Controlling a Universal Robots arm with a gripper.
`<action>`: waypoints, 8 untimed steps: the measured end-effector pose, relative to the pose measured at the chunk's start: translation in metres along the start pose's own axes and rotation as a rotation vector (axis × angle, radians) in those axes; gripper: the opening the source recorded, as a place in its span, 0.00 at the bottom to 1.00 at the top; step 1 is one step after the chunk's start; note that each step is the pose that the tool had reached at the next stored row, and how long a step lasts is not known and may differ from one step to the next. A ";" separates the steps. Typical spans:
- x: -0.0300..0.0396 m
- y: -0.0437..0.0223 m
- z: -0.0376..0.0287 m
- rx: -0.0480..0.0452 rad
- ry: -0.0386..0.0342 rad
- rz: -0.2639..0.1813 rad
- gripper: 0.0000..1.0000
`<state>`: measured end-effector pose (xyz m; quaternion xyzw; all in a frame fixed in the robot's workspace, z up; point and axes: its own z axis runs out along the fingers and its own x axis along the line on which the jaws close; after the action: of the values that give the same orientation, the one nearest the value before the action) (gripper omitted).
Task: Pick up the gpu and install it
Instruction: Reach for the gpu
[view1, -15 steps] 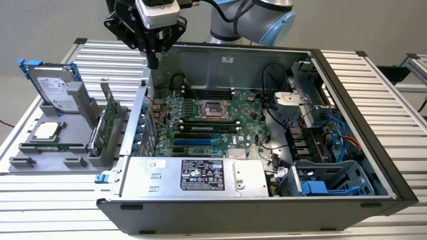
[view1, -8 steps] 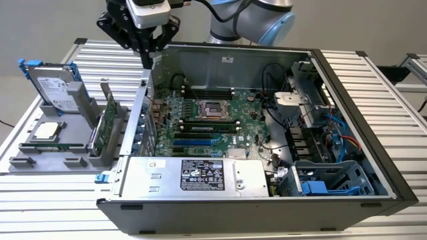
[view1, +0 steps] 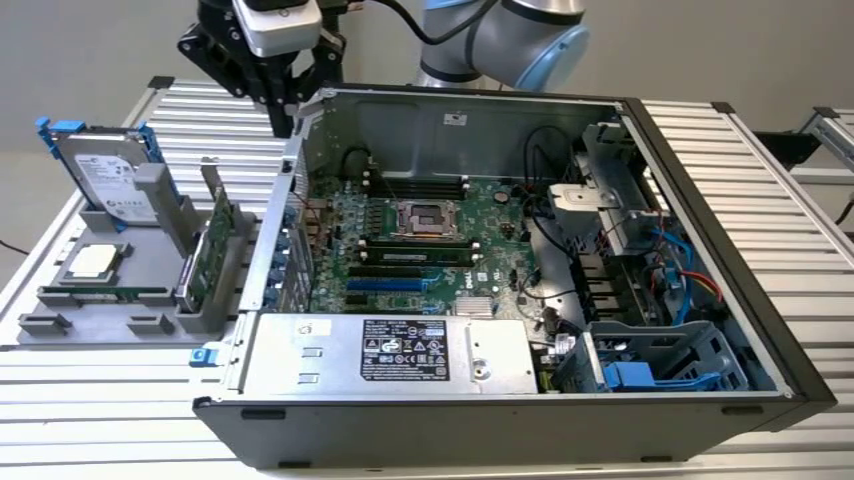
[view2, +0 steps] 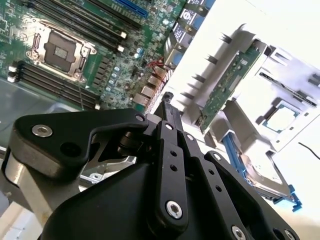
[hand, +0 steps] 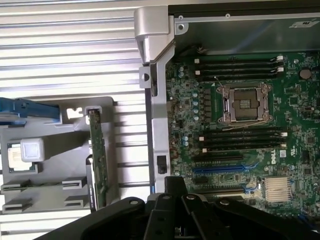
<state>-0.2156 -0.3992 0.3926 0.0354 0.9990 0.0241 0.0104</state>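
The gpu (view1: 216, 243) is a green card standing on edge in a slot of the grey parts holder (view1: 80, 325), at the exterior view's left, outside the open computer case (view1: 694, 190). Both wrist views show it edge-on, in the first wrist view as the gpu (hand: 98, 160) and in the second wrist view as the gpu (view2: 226, 84). My gripper (view1: 282, 126) hangs above the case's rear left corner, behind the card and well above it. Its fingers are shut with nothing between them, as seen on the gripper (hand: 175, 183) and the gripper (view2: 167, 100).
A hard drive (view1: 102, 176) with a blue frame stands at the holder's back, and a processor chip (view1: 94, 262) lies flat in it. Inside the case lie the motherboard (view1: 400, 250) with its blue expansion slots (view1: 387, 284), the power supply (view1: 387, 352) and cables (view1: 667, 250).
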 end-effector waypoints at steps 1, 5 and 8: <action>0.0013 -0.0001 0.0000 0.0000 0.0000 0.000 0.00; 0.0070 -0.0005 -0.0001 0.0000 0.0000 0.000 0.00; 0.0119 -0.0009 -0.0003 0.0000 0.0000 0.000 0.00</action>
<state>-0.2276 -0.3992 0.3926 0.0354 0.9990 0.0240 0.0103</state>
